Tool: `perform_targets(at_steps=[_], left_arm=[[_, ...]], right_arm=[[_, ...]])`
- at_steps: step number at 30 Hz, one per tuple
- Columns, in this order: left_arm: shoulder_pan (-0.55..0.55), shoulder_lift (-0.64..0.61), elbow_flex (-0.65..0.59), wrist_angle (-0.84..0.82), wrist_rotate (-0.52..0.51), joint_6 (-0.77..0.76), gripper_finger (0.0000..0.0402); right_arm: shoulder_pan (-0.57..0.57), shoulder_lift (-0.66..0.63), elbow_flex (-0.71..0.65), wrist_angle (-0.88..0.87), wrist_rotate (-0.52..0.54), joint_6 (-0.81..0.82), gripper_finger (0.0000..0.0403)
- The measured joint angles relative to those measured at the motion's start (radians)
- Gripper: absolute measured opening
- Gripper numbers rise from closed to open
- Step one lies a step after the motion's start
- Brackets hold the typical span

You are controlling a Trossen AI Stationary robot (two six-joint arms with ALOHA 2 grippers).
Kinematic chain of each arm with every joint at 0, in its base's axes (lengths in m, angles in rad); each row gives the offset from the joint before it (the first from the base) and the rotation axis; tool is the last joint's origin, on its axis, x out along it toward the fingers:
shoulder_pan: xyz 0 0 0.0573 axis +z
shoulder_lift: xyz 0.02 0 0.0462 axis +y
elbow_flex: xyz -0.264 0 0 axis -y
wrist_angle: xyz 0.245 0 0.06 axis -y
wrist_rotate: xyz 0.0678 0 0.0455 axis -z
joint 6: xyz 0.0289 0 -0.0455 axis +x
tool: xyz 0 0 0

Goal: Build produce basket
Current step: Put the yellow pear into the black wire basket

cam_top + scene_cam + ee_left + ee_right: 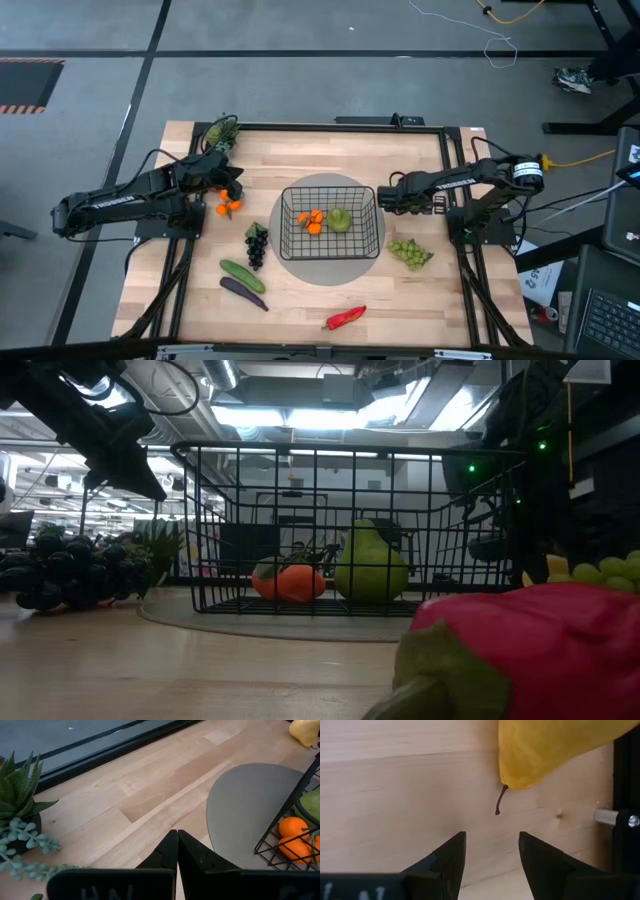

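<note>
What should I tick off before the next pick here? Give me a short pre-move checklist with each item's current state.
1. Basket on the grey mat, room left inside: ok; it holds only oranges and a green pear.
2. Right gripper open, nothing between its fingers: ok.
3. Yellow fruit ahead of the right gripper, on the wood: ok.
4. Left gripper ready to grasp: not ok; it is shut and empty.
5. Loose oranges near the left gripper reachable: cannot tell.
6. Produce left outside: dark grapes, green grapes, cucumber, eggplant, red pepper: not ok.
</note>
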Motion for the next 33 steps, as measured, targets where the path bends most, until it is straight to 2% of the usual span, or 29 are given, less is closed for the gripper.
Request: perform_targets(at_steps=[13,26,33], left_arm=[[0.0,0.0,0.0,0.0,0.0,0.0,0.0],[0.0,0.0,0.0,0.0,0.001,0.026,0.0],[0.0,0.0,0.0,0.0,0.001,0.026,0.0]], right_arm=[[-0.041,0.027,0.0,0.013,0.081,0.097,0.0177],[-0.05,0.027,0.0,0.016,0.081,0.094,0.0088],[-0.05,0.027,0.0,-0.001,0.08,0.092,0.0055]])
